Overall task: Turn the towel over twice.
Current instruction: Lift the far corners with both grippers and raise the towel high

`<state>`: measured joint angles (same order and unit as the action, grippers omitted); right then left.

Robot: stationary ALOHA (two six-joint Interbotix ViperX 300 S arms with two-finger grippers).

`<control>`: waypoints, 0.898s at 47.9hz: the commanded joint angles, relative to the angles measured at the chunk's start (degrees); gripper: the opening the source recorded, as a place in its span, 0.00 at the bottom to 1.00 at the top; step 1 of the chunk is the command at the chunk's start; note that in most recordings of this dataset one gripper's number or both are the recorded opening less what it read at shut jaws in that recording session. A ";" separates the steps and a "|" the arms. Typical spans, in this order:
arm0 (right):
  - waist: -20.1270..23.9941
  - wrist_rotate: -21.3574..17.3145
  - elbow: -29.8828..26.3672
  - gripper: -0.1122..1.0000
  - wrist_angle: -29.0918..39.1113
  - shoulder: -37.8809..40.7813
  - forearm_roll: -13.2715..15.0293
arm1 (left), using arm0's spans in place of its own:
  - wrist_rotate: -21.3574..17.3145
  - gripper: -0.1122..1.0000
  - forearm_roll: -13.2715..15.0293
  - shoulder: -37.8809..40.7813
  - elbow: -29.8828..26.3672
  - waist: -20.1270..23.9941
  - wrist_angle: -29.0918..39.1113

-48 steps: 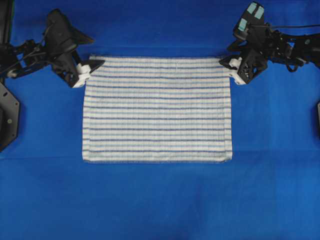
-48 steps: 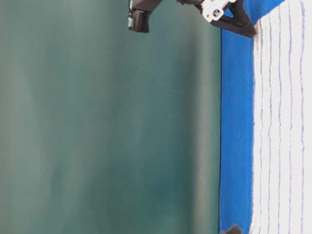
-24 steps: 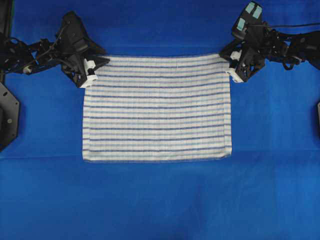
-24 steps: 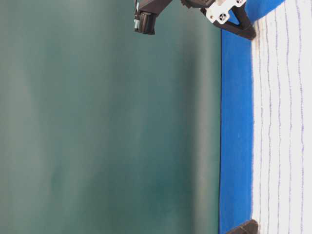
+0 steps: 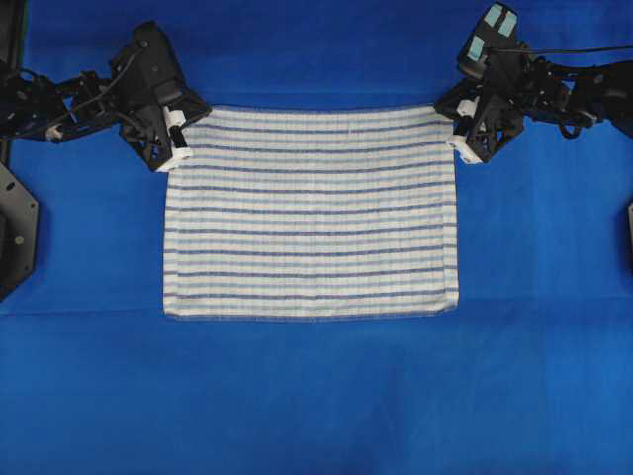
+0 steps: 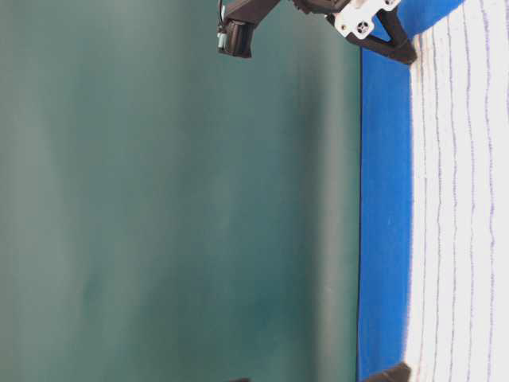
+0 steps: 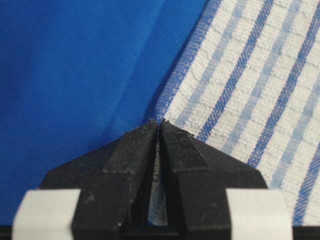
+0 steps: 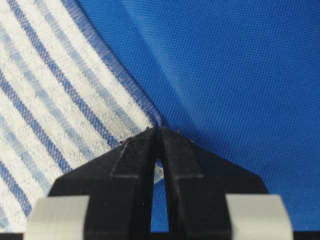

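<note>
Towel lies flat and spread on the blue cover, striped side up, middle of the table, its 2 far corners at the grippers. Left gripper is clenched on the far-left corner, black fingers pinching the towel hem. Right gripper is clenched on the far-right corner, fingertips meeting at the hem.
</note>
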<state>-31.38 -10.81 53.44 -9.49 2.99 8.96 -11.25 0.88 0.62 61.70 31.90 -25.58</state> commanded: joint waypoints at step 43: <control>-8.79 6.77 -18.19 0.15 17.84 -19.16 4.48 | -1.85 0.12 0.18 -23.47 -10.72 8.70 8.17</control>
<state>-39.99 -4.22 37.97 7.47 -14.15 12.92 -13.01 0.97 -21.01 52.73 40.17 -16.79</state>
